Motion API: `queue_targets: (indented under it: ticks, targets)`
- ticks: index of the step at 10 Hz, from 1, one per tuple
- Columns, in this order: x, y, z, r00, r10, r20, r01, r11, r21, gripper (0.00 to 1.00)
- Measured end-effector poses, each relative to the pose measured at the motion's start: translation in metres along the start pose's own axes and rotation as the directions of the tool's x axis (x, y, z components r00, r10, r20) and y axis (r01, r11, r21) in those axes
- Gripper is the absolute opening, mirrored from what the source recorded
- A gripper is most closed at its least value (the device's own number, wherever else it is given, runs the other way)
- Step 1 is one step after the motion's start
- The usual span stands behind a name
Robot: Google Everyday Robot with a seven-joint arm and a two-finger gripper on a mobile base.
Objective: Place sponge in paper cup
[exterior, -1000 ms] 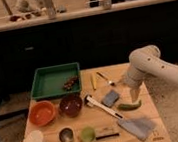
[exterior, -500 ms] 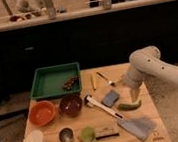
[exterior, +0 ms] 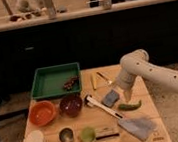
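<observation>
Dark cabinets and a counter rail run behind the wooden table (exterior: pixel 51 129) where I am working. My arm reaches in from the right, and my gripper (exterior: pixel 116 88) hangs at the middle right of the tabletop, well above the spot just right of the sponge (exterior: pixel 111 99). Its fingers are spread wide and have hold of nothing. The sponge lies flat on the wood, a small blue-grey pad, with a curved green vegetable (exterior: pixel 130 106) just to its right and a white-handled utensil (exterior: pixel 101 107) slanting past its near left side. That utensil runs down toward a larger, paler blue-grey piece (exterior: pixel 137 127) near the front right corner. The paper cup (exterior: pixel 35 141) stands well apart from the sponge, at the front left corner, upright and white. Beside it along the front edge sit a small metal cup (exterior: pixel 66 136) and a small green cup (exterior: pixel 87 134). Behind them are an orange bowl (exterior: pixel 42 112) and a dark red bowl (exterior: pixel 71 103), side by side. A green tray (exterior: pixel 46 82) fills the far left of the table, with a few small dark bits in its right corner.
</observation>
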Motion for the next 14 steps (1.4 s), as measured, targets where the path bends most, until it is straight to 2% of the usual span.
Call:
queue_targets:
  ticks: [2,4,7,10,14]
  targets:
    - [0.008,-0.003,0.013,1.000,0.006,-0.003,-0.006,1.000,0.003,0.80]
    - [0.014,-0.019,0.028,1.000,0.002,0.002,-0.002,1.000,0.002,0.80]
    - [0.023,-0.032,0.049,0.999,0.007,0.045,-0.006,1.000,-0.017,0.80]
    - [0.029,-0.034,0.065,0.997,0.011,0.079,-0.007,0.999,-0.050,0.80]
    - [0.031,-0.041,0.080,0.994,0.005,0.112,0.004,0.997,-0.075,0.80]
